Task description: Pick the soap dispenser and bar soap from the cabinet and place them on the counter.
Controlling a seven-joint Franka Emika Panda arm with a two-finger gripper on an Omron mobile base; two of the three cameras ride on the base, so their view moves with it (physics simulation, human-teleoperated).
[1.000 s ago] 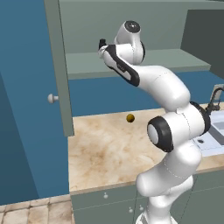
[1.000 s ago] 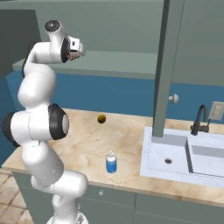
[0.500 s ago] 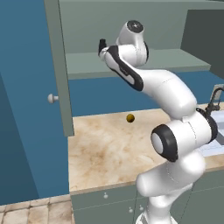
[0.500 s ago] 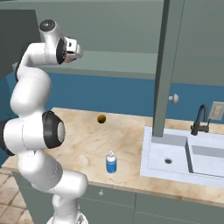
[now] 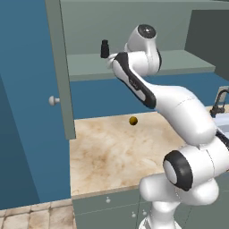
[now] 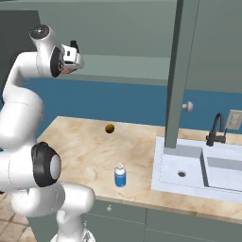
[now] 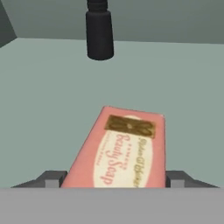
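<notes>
Since the earlier frames the arm's elbow has swung outward and lower, while the claw (image 6: 71,56) has stayed up at the cabinet (image 5: 58,89) shelf (image 5: 147,62). Hand view: the bar soap (image 7: 120,148) is held in the claw, pink with a pale oval label, its near end between the two dark fingertips (image 7: 52,178). Jaws stand apart, one on either side of the soap, holding it. Black bottle (image 7: 99,30) stands upright further back on the shelf, well apart from the soap.

Left base view: black bottle (image 5: 104,48) upright on the shelf just beside the wrist; open cabinet door (image 5: 58,67) with a round pale knob (image 5: 53,100) at left. Small dark-yellow ball (image 5: 133,120) rests on the tabletop (image 5: 107,156) near the blue back wall.

Right base view: the soap dispenser (image 6: 120,175), blue with a white top, stands upright on the tabletop (image 6: 85,146) near its front edge, between the arm's base and the sink (image 6: 198,165). Ball (image 6: 109,128) lies further back. Black faucet (image 6: 216,130) rises behind the sink.
</notes>
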